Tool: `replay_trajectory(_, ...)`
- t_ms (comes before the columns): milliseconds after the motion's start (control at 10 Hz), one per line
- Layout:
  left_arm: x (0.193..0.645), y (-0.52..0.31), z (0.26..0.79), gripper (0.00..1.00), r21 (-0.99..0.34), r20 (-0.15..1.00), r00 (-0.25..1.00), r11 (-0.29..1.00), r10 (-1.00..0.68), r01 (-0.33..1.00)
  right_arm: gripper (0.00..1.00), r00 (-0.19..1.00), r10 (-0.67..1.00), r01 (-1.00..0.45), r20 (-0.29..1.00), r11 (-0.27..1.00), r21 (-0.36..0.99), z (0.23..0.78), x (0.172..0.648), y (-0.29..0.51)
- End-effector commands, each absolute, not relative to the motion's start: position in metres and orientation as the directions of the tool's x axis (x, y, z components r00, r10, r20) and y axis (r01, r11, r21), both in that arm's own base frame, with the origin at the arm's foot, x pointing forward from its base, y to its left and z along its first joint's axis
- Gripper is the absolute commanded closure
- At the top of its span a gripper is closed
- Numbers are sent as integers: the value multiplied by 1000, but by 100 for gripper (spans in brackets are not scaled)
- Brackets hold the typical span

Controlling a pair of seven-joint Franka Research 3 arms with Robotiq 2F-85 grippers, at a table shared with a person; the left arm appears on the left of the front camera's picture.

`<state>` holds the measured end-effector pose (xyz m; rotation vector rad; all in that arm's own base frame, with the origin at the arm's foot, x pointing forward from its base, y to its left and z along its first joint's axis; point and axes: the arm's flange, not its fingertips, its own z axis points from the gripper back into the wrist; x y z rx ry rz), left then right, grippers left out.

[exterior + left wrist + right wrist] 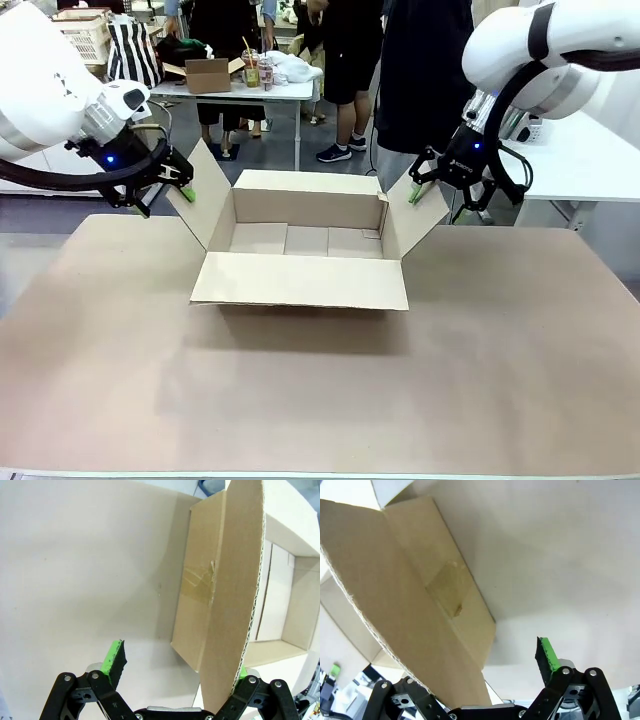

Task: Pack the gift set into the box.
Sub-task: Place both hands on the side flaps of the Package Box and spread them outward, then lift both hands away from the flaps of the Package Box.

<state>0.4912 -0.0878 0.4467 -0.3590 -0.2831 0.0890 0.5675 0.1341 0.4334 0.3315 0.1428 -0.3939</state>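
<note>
- Box (300,282): sits at the middle of the tabletop's far edge, its 4 flaps open.
- Left hand (178,190): fingers spread apart, with the upper edge of the left flap (207,205) between them.
- Right hand (425,190): fingers spread apart, with the upper edge of the right flap (415,225) between them.

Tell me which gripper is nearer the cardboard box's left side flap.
Left. The left gripper sits at the upper edge of the left flap, jaws open either side of it; the right gripper is across the box, open around the opposite flap.
</note>
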Motion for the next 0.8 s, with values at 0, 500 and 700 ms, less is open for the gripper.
replay_trajectory(0, 491, -87, 447, 0, -359, 265, 954, 933, 139, -36, 0, 919, -343, 387, -194, 879, 279, 439, 568, 135)
replay_trajectory(500, 491, -87, 447, 0, -359, 265, 954, 933, 139, -36, 0, 919, -343, 387, -194, 879, 279, 439, 568, 135)
replay_trajectory(700, 491, -87, 447, 0, -359, 265, 954, 933, 139, -36, 0, 919, -343, 387, -194, 879, 279, 439, 568, 135)
